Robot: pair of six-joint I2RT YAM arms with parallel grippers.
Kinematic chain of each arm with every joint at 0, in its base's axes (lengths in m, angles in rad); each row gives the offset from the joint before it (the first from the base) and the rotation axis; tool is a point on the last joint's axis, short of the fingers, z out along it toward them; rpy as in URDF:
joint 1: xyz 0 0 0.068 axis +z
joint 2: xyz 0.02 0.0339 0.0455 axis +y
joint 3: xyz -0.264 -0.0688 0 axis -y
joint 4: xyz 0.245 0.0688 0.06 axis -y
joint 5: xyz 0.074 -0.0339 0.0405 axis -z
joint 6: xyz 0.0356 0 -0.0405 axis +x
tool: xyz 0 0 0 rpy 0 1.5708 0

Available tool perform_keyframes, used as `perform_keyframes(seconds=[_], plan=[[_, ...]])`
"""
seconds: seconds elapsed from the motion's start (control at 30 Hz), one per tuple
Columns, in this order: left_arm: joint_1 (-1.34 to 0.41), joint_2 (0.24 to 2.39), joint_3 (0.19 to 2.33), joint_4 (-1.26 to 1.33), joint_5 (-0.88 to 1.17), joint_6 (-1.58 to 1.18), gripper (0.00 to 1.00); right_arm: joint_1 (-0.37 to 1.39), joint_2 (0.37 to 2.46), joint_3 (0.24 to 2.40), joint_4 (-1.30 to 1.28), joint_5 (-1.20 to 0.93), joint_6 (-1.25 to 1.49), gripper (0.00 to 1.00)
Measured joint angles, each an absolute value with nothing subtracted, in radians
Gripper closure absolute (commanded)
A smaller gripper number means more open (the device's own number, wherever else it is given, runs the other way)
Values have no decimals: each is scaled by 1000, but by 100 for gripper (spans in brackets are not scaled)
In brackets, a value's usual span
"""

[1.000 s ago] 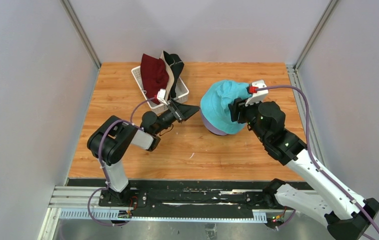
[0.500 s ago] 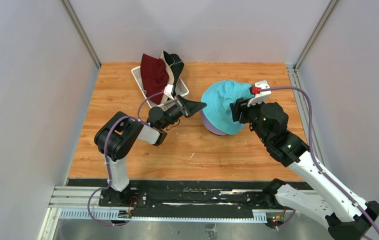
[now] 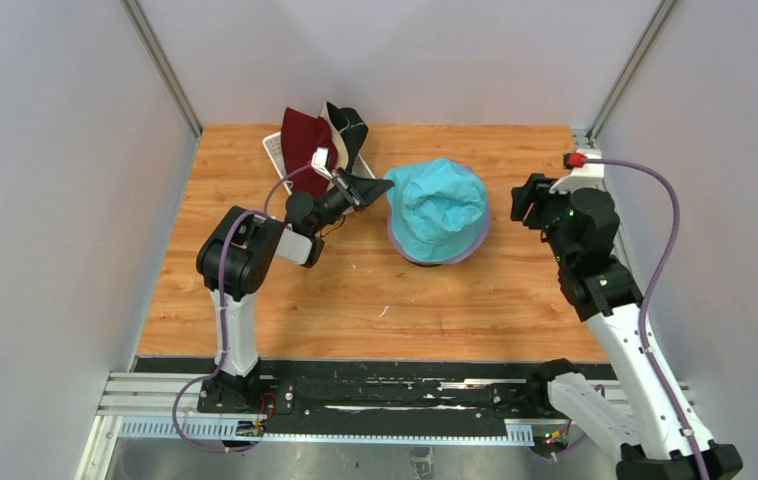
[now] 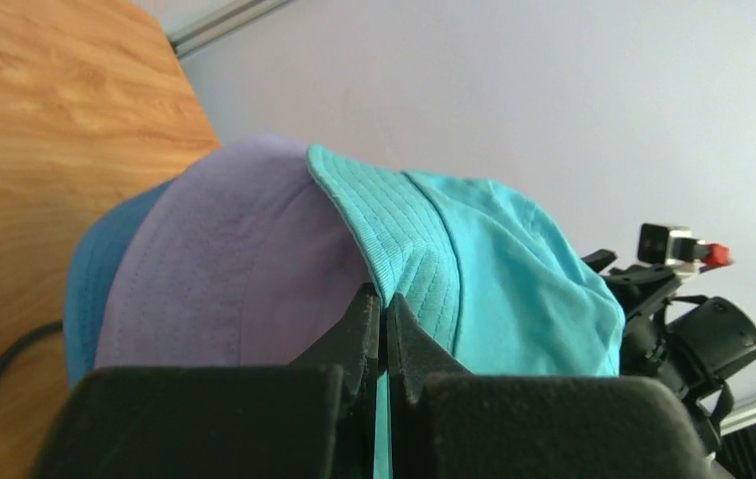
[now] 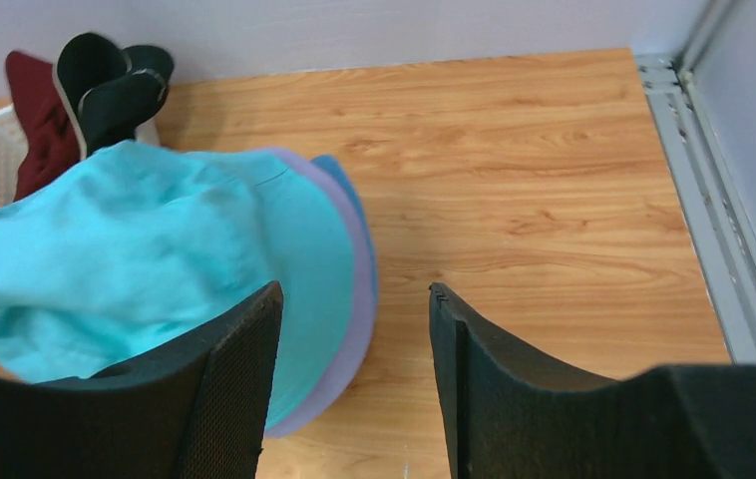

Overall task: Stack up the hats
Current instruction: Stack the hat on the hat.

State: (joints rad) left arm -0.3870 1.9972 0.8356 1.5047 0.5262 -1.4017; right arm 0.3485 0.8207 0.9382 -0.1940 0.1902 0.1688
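- Toward the middle of the surface (image 3: pixel 355 300) sits the pile, with the teal hat (image 3: pixel 437 205) on top, crown up and a little rumpled.
- Under it lies the lavender hat (image 4: pixel 224 269). From above it shows only as a thin rim around the teal brim, but the left wrist view shows it broadly.
- At the bottom lies the blue hat (image 5: pixel 350 195), with just a sliver of its brim peeking out past the lavender one.
- My left arm (image 3: pixel 245 255) reaches in from the basket side, and the left jaws are pressed fully together at the left edge of the teal brim.
- In the left wrist view a strip of teal fabric seems to run down between the tips. I take it they are pinching that brim, though the close angle makes it hard to be sure.
- My right arm (image 3: pixel 595 270) stands to the right of the pile, apart from it. The right jaws stand clearly apart and point toward the hats, with nothing between them and touching nothing.
- At the back of the surface, left of the middle, the white basket (image 3: pixel 273 150) holds the other three hats.
- The dark red hat (image 3: pixel 300 140) is on the left of the basket, and the beige hat (image 3: pixel 333 120) and the black hat (image 3: pixel 353 125) stand on edge just beside it.
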Motion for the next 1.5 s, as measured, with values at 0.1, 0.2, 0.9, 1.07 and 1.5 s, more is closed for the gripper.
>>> perform_keyframes(seconds=[0.1, 0.2, 0.9, 1.07, 1.5], plan=[[-379, 2053, 923, 1504, 542, -1424, 100, 210, 833, 937, -193, 82, 226, 45], [-379, 2111, 1019, 1501, 557, -1445, 100, 154, 850, 917, -174, -8, 270, 45], [-376, 2168, 1231, 1085, 641, -1269, 100, -87, 1139, 678, 257, -579, 546, 50], [-376, 2165, 1240, 1058, 648, -1262, 100, -107, 1205, 660, 385, -685, 623, 51], [-376, 2157, 1240, 1044, 648, -1255, 100, -113, 1309, 614, 569, -817, 737, 51]])
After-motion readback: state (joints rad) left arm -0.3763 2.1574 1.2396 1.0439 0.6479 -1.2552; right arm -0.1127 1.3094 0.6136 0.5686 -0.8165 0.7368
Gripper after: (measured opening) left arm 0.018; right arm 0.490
